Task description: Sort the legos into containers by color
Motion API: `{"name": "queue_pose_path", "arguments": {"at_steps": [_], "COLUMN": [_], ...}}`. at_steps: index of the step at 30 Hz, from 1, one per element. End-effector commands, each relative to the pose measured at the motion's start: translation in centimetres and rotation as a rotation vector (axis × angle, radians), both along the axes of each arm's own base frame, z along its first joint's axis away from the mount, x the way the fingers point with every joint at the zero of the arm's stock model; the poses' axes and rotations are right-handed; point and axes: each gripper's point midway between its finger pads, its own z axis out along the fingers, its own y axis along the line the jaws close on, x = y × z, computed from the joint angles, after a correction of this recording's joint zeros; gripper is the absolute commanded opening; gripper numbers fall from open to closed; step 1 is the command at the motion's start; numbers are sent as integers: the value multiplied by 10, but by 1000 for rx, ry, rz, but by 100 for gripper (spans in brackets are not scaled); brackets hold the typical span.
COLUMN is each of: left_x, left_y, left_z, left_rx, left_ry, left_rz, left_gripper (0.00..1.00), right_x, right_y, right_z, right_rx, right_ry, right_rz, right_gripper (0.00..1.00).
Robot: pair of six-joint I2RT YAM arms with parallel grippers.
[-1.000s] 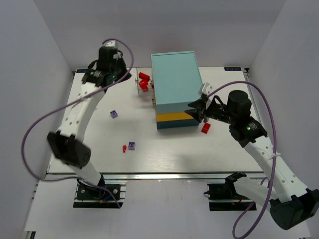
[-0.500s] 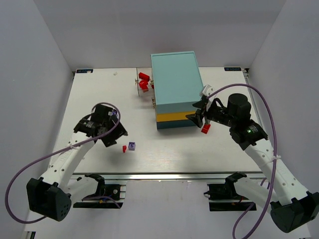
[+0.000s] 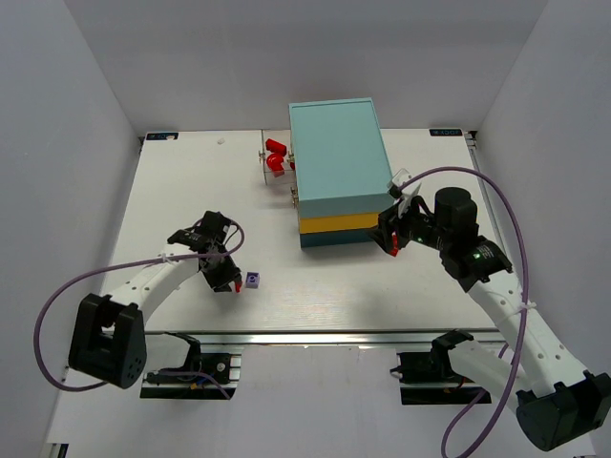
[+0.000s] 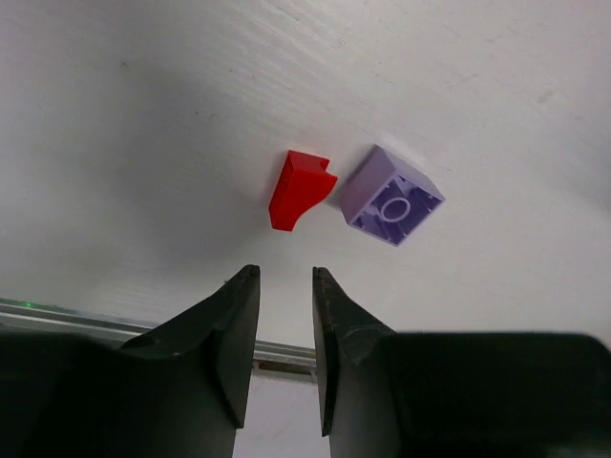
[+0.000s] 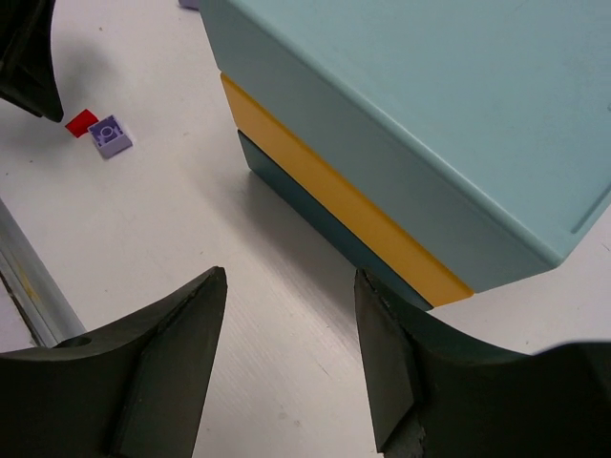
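left gripper (image 4: 284, 277) hung narrowly parted, empty | small red plastic wedge brick (image 4: 300, 190) lay on white bench (image 4: 143, 114) just beside purple square studded brick (image 4: 392, 196), near-left of teal-and-yellow boxy cabinet (image 5: 430, 114) | right gripper (image 5: 291, 277) spread wide, empty, at cabinet's near-right corner

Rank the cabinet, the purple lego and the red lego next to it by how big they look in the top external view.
1. Cabinet, by far the largest.
2. Purple lego.
3. Red lego, a little smaller than the purple one; both are tiny here, so the margin is thin.
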Motion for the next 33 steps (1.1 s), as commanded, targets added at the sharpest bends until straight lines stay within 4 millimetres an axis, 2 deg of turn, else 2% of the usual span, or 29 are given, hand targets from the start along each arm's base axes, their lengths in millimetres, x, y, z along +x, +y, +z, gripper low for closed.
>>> {"name": "queue_pose_path", "arguments": {"at_steps": [1, 4, 8, 12, 20, 24, 27, 28, 29, 31, 33], "left_x": [7, 3, 2, 3, 16, 27, 33, 34, 35, 36, 44], "left_y": [-1, 0, -1, 0, -1, 2, 5, 6, 6, 2, -2], "left_z": [-10, -22, -31, -41, -52, -56, -58, -59, -59, -56, -42], "left_rx": [16, 24, 29, 42, 70, 105, 136, 143, 145, 138, 121], "left_ry": [-17, 19, 32, 55, 63, 58, 56, 60, 64, 59, 11], "left_rz": [-57, -85, -112, -142, -206, -232, -250, -257, -260, -274, -272], "left_gripper": [39, 39, 47, 52, 52, 46, 36, 28, 25, 19, 15], "right_x": [7, 8, 11, 14, 18, 18, 19, 20, 20, 21, 21], "right_y": [-3, -2, -1, -1, -4, -4, -5, -5, -5, -5, -6], "right_z": [11, 9, 8, 7, 6, 5, 5, 5, 5, 5, 5], "right_rx": [28, 28, 31, 31, 31, 31, 29, 27, 27, 24, 22], "right_ry": [-30, -27, -19, -18, -19, -15, -17, -15, -17, -17, -20], "right_rz": [-34, -28, -25, -26, -33, -32, -32, -33, -31, -30, -29], "right_gripper": [62, 62, 62, 62, 62, 62, 62, 62, 62, 61, 61]}}
